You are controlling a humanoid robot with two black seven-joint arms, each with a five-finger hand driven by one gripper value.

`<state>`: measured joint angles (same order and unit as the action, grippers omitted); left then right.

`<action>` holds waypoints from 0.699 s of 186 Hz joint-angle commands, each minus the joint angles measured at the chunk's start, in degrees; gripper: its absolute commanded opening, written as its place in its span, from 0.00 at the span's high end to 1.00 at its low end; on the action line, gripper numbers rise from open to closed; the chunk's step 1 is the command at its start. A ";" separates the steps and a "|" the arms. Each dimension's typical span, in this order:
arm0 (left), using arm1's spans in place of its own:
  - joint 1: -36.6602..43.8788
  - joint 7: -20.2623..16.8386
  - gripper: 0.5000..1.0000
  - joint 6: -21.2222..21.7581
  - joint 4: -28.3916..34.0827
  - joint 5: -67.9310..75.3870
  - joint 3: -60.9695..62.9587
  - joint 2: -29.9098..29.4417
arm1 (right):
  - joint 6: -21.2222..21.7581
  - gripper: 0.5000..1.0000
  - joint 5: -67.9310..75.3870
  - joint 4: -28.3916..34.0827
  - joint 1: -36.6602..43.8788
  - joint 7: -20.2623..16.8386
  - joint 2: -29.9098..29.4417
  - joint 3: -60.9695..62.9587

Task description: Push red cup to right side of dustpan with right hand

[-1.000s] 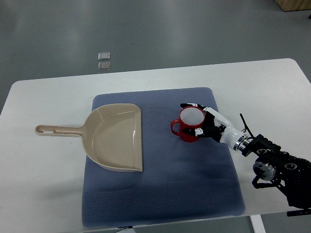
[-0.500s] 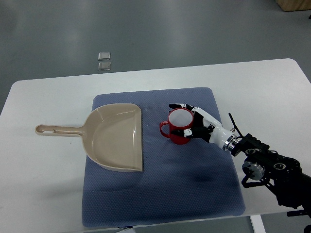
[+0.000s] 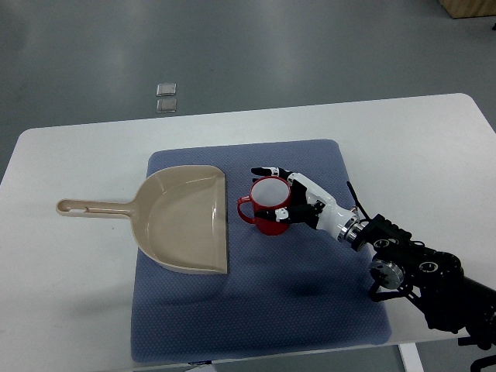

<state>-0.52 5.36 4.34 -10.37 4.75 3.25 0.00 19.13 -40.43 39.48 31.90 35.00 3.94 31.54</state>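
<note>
Red cup (image 3: 269,205) upright on blue mat (image 3: 310,310), cupped by curled fingers of right hand (image 3: 298,200) at its 3 o'clock, dustpan (image 3: 186,221) just beside at 9 o'clock.

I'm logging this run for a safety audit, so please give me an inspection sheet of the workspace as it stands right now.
Surface: white table with a blue mat laid on it.
Job's things: red cup upright on the mat, handle toward the dustpan, a narrow gap between them; the beige dustpan lies on the mat's left part, its handle out over the table.
Clutter: nothing seen on the table.
Hands: right hand cupped against the cup's right side, fingers around its rim; left hand not in view.
Cables: thin black wires at the right wrist.
Surroundings: grey floor with two small square plates.
</note>
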 commanded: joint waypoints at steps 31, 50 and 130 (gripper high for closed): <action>0.00 0.00 0.00 -0.03 0.00 0.00 0.00 0.00 | -0.15 0.14 0.00 0.42 -0.09 0.00 -1.56 0.01; 0.00 0.00 0.00 -0.03 0.00 0.00 0.09 0.00 | -0.59 0.14 0.00 0.42 -0.09 0.00 -2.01 0.01; 0.00 0.00 0.00 -0.03 0.00 0.00 0.00 0.00 | -0.76 0.14 0.00 0.86 -0.18 0.00 -3.68 -0.08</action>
<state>-0.53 5.36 4.30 -10.37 4.75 3.34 0.00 18.37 -40.43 40.29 31.73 35.00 0.65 31.46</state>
